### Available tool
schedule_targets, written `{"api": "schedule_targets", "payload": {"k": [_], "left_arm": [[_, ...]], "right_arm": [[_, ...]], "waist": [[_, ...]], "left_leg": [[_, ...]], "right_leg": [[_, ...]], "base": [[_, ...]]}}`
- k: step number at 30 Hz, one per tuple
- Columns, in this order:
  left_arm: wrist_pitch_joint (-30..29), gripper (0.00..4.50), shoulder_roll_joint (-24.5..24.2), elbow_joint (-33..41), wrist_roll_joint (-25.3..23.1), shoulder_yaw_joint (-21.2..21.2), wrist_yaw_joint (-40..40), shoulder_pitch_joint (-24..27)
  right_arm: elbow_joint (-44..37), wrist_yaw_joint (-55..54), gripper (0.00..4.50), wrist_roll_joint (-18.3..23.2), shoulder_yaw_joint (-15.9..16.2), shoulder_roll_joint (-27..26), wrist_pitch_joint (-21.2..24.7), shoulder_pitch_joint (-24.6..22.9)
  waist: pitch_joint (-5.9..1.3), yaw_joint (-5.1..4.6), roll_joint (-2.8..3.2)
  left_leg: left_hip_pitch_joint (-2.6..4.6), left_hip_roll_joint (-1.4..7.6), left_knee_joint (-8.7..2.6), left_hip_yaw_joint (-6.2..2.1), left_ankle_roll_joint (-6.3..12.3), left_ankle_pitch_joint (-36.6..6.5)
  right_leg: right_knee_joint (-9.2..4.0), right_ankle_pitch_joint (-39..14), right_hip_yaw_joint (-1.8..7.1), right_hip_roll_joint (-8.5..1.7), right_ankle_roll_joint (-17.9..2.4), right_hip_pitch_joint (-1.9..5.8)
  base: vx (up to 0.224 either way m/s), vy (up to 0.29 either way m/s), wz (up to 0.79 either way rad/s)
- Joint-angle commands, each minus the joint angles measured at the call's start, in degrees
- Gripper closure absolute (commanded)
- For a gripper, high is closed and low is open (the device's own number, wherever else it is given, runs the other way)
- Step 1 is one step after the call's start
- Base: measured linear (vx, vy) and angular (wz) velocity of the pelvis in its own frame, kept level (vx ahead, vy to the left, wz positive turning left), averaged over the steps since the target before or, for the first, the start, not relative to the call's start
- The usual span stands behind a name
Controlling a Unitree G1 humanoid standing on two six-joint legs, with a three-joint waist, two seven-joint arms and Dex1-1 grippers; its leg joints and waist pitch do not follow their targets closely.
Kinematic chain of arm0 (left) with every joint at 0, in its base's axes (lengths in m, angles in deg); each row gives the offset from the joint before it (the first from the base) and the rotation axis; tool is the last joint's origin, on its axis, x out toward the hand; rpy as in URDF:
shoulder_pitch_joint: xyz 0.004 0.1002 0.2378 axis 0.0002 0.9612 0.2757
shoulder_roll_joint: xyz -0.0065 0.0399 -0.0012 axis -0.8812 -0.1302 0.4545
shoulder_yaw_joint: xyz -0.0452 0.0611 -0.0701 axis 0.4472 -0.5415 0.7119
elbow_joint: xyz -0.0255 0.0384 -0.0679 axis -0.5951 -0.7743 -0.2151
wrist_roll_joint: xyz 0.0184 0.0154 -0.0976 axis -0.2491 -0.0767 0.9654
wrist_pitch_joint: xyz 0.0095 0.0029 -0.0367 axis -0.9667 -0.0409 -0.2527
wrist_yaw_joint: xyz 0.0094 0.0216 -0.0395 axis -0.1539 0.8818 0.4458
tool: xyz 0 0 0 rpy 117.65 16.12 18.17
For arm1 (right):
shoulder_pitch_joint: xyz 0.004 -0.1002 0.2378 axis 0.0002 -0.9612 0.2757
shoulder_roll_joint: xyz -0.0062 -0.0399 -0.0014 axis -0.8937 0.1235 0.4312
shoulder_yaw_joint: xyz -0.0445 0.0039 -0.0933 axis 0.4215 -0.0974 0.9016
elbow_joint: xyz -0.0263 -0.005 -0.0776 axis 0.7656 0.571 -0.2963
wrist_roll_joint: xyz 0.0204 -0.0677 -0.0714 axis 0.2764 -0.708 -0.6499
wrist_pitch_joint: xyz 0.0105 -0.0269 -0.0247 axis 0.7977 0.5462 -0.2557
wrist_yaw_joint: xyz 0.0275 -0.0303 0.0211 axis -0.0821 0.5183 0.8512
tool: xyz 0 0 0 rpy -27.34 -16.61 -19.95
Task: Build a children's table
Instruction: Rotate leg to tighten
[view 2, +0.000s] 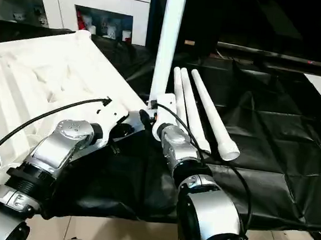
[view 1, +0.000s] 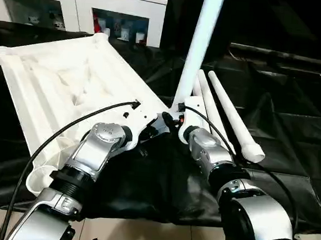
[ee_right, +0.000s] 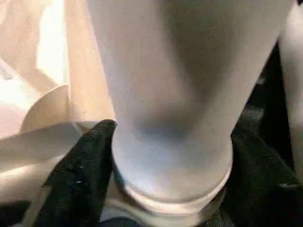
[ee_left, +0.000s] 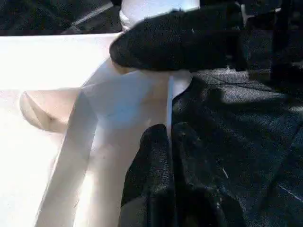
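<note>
I am pushing a leg [view 1: 202, 40] into a corner hole of the table top [view 1: 63, 84], near the middle of the head picture. The top lies upside down on the black cloth [view 1: 292, 136], filling the upper left. My right gripper [ee_right: 173, 156] holds the leg low down, one black finger on each side. My left gripper [ee_left: 170, 161] is pinched shut on the thin edge of the top, right by that corner. To do this well, I think I must keep the leg straight up, press it down evenly, and hold the top still so it cannot slide. The leg is a long, smooth white tube with a ring at the bottom. The top is hard white plastic with ribs underneath and round cups at its corners. Three more legs [view 1: 230, 117] lie side by side to the right of the middle.
</note>
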Motion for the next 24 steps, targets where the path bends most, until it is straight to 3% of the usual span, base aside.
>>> {"api": "schedule_targets", "payload": {"k": [1,5,9,15,16,24], "left_arm": [[1.4,4.5,1.7,-2.36,0.51,-0.92,-1.73,0.45],[2.68,4.5,-1.54,-0.25,1.04,-1.31,3.81,2.26],[4.58,4.5,-5.22,1.99,2.38,-1.91,9.99,4.05],[6.41,4.5,-10.63,6.61,5.94,-2.73,21.11,6.62],[5.85,4.5,-12.31,8.48,7.21,-3.22,24.62,7.45],[5.39,4.5,-15.74,11.07,8.88,-3.86,30.52,8.8]], "right_arm": [[2.39,3.08,0.81,-0.19,1.04,-2.3,0.77,-0.46],[0.7,10.91,0.68,-1.82,3.74,1.12,-2.05,-1.22],[-2.02,21.55,0.68,-3.04,5.85,5.25,-3.92,-3.1],[-7.9,39.09,0.68,-2.81,9.07,12.22,-5.51,-6.68],[-9.48,42.3,0.68,-2.24,9.51,13.73,-5.11,-7.31],[-13.27,50.83,0.68,-3.3,11.87,17.58,-3.87,-9.07]], "waist": [[-2.74,-0.33,0.6],[-2.82,-0.44,0.58],[-3.01,-0.76,0.74],[-3.08,-0.8,0.55],[-3.11,-0.58,0.84],[-2.97,-0.82,0.69]], "left_leg": [[-0.44,0.64,-3.93,0.11,-0.33,-11.03],[-0.68,0.76,-3.95,-0.06,-0.01,-11.42],[-1.09,0.85,-3.51,0.2,1.67,-7.0],[-1.01,0.99,-3.24,0.35,3.94,-4.96],[-0.82,1.07,-3.17,0.33,4.18,-4.83],[-0.78,0.97,-3.27,0.39,3.55,-5.87]], "right_leg": [[-4.95,-7.93,2.5,-3.87,-7.88,2.11],[-5.1,-9.85,2.4,-4.03,-7.8,2.21],[-4.39,-2.27,2.42,-3.92,-10.14,2.48],[-3.99,1.47,2.25,-3.81,-12.98,2.71],[-3.89,1.94,2.27,-3.89,-13.32,2.67],[-4.03,0.8,2.31,-3.77,-13.87,2.76]], "base": [[0.0,0.0,0.0],[0.0,0.0,0.0],[0.0,0.0,0.0],[0.0,0.0,0.0],[0.0,0.0,0.0],[0.0,0.0,0.0]]}}
